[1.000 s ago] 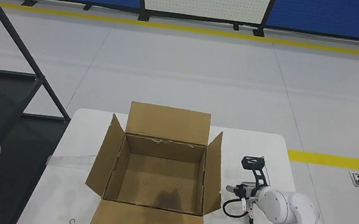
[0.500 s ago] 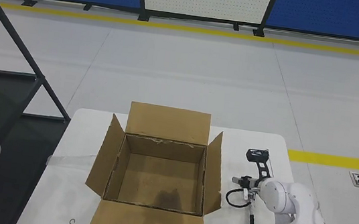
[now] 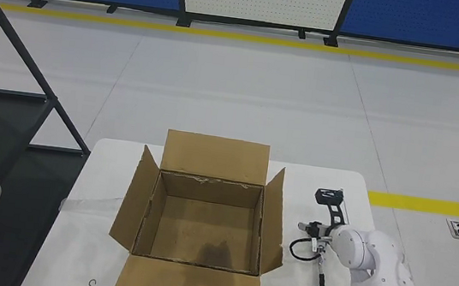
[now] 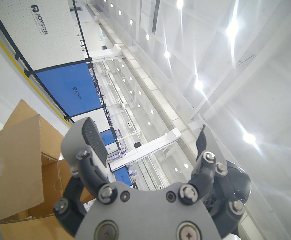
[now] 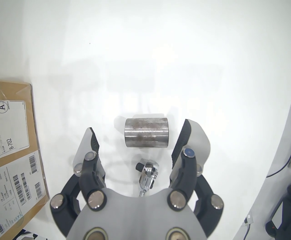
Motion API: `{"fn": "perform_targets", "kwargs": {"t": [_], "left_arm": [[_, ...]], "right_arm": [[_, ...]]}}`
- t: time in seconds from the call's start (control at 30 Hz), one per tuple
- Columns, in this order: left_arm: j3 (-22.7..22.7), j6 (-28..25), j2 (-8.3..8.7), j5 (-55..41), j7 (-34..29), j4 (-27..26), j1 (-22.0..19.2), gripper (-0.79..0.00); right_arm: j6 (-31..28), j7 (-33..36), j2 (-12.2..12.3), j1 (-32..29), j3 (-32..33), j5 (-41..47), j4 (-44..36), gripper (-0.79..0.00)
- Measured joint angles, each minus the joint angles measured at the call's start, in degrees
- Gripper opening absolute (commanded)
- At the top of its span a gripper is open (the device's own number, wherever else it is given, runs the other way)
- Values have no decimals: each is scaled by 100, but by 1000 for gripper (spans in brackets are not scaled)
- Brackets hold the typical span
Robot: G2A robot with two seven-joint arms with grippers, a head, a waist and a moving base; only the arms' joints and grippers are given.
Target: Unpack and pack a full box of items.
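The steel cylinder (image 5: 146, 133) lies between the right gripper's (image 5: 139, 126) spread jaws.

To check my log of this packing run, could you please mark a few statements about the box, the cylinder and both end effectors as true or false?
1. The cardboard box stands open with its flaps spread. True.
2. The right end effector is shut on the metal cylinder. False: it is open, and the cylinder touches neither pad.
3. The left end effector is open and holds nothing. True.
4. The metal cylinder lies inside the box. False: it lies on its side on the white table, beside the box.
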Motion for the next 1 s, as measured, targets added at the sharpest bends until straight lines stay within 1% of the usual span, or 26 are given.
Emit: {"fn": "perform_targets", "kwargs": {"t": [0.1, 0.27, 0.3, 0.33, 0.37, 0.4, 0.47, 0.5, 0.57, 0.67, 0.7, 0.83, 1.0], "left_arm": [[0, 0, 0, 0, 0, 0, 0, 0], [0, 0, 0, 0, 0, 0, 0, 0], [0, 0, 0, 0, 0, 0, 0, 0], [0, 0, 0, 0, 0, 0, 0, 0], [0, 0, 0, 0, 0, 0, 0, 0], [0, 0, 0, 0, 0, 0, 0, 0], [0, 0, 0, 0, 0, 0, 0, 0], [0, 0, 0, 0, 0, 0, 0, 0], [0, 0, 0, 0, 0, 0, 0, 0], [0, 0, 0, 0, 0, 0, 0, 0], [0, 0, 0, 0, 0, 0, 0, 0], [0, 0, 0, 0, 0, 0, 0, 0], [0, 0, 0, 0, 0, 0, 0, 0]], "right_arm": [[-13, -69, -13, 84, -45, -2, 175, -86], [-60, -143, -32, 202, -102, 27, 402, -120], [-70, -151, -34, 215, -111, 28, 430, -200], [-86, -162, -37, 230, -121, 32, 466, -252], [-98, -171, -38, 241, -127, 34, 494, -286], [-110, -178, -39, 252, -133, 33, 521, -394], [-130, -197, -40, 279, -145, 19, 582, -409], [-132, -206, -41, 289, -150, 11, 604, -437], [-139, -217, -42, 306, -155, 5, 647, -468], [-146, -231, -34, 315, -132, -7, 679, -548], [-142, -234, -30, 311, -118, -9, 677, -554], [-132, -250, 5, 232, 8, -10, 566, -683], [-127, -248, 67, 56, 220, -29, 295, -770]]}}
